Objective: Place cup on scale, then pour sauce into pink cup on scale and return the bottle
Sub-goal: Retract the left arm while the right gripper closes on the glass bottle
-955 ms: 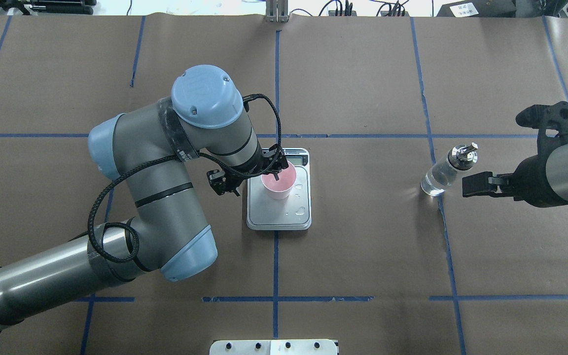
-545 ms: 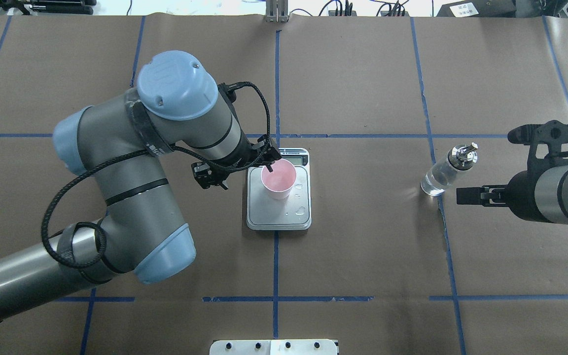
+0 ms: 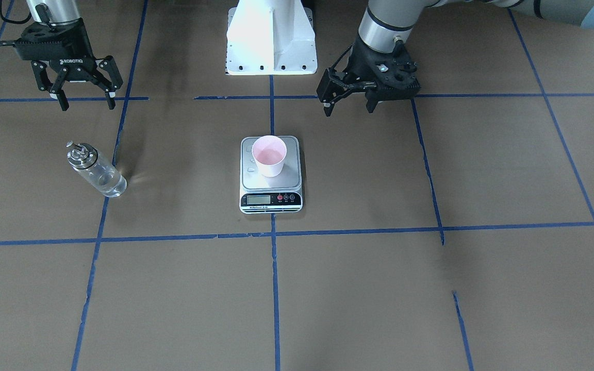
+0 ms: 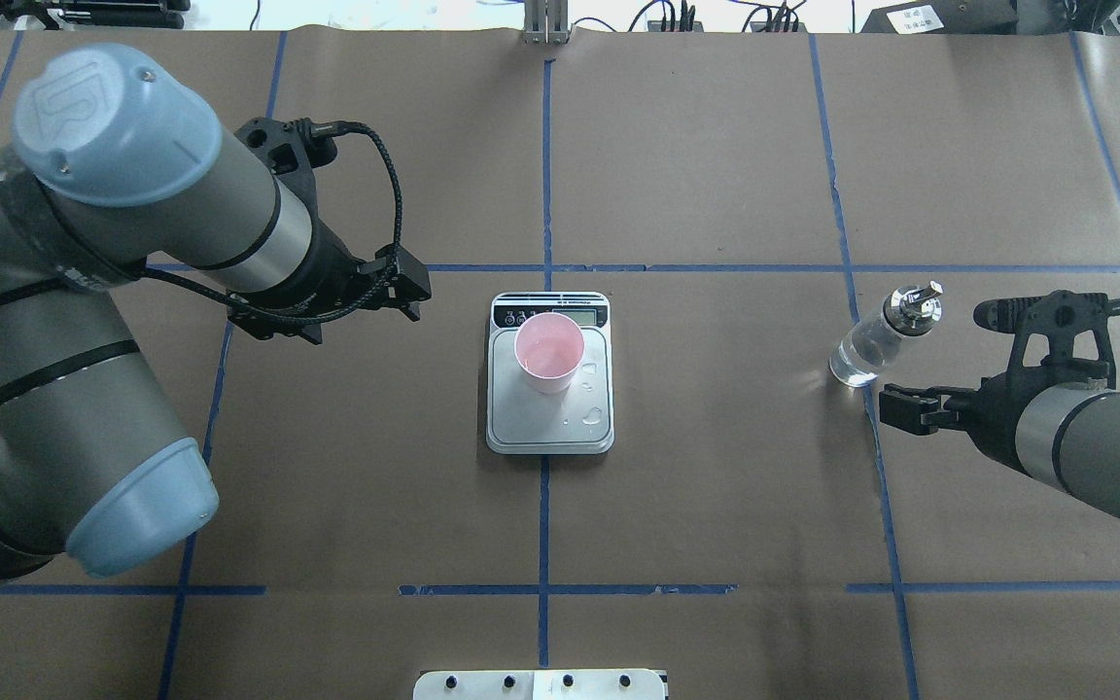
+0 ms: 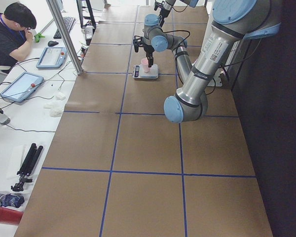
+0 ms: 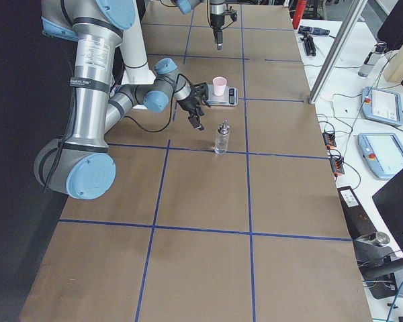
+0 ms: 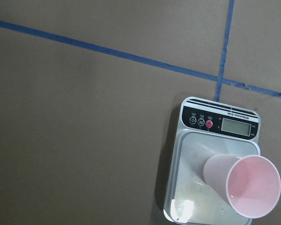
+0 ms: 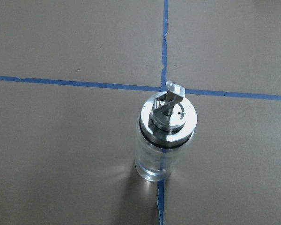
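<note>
The pale pink cup (image 3: pixel 269 154) (image 4: pixel 548 350) (image 7: pixel 246 185) stands upright on the silver scale (image 3: pixel 286 180) (image 4: pixel 507 428) (image 7: pixel 189 187), free of both grippers. Drops of liquid lie on the platform. My left gripper (image 3: pixel 348 107) (image 4: pixel 366 301) hangs open and empty, well to the robot's left of the scale. The clear glass bottle (image 3: pixel 96 170) (image 4: pixel 866 345) (image 8: pixel 165 136) with a silver spout stands upright on the table and holds clear sauce. My right gripper (image 3: pixel 84 103) (image 4: pixel 925 408) hovers open just on the robot's side of the bottle, apart from it.
Brown paper with blue tape lines covers the table. The robot's white base (image 3: pixel 271 36) stands behind the scale. A person (image 5: pixel 10 29) sits at a side desk with tablets beyond the table's left end.
My left gripper has drawn away from the cup's rim, up and to the left; the cup stays on the scale. The right gripper has sunk slightly, beside the bottle.
</note>
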You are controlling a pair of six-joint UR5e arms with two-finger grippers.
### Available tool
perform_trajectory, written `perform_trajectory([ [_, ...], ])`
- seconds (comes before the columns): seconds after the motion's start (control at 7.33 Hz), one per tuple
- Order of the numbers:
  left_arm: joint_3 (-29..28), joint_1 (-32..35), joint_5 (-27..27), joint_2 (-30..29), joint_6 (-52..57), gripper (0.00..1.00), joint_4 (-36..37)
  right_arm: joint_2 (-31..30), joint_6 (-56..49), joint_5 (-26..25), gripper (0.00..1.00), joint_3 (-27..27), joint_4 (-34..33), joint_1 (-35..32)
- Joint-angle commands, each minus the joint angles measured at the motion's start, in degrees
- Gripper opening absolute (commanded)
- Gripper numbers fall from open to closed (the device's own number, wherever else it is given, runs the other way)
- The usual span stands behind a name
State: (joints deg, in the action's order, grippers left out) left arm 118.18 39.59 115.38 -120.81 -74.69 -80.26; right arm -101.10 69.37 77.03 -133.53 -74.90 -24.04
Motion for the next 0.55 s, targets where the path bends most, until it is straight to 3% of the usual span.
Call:
perform_trajectory([
  [0.0,6.42,2.85,-0.07,9.15,7.94,1.0,0.36,0.29,3.73,-13.17,1.0,3.69,1.41,5.12],
  [0.41,6.71,4.0,-0.51,11.73,10.27,1.0,0.37,-0.24,4.03,-21.96,1.0,16.93,26.47,7.33],
])
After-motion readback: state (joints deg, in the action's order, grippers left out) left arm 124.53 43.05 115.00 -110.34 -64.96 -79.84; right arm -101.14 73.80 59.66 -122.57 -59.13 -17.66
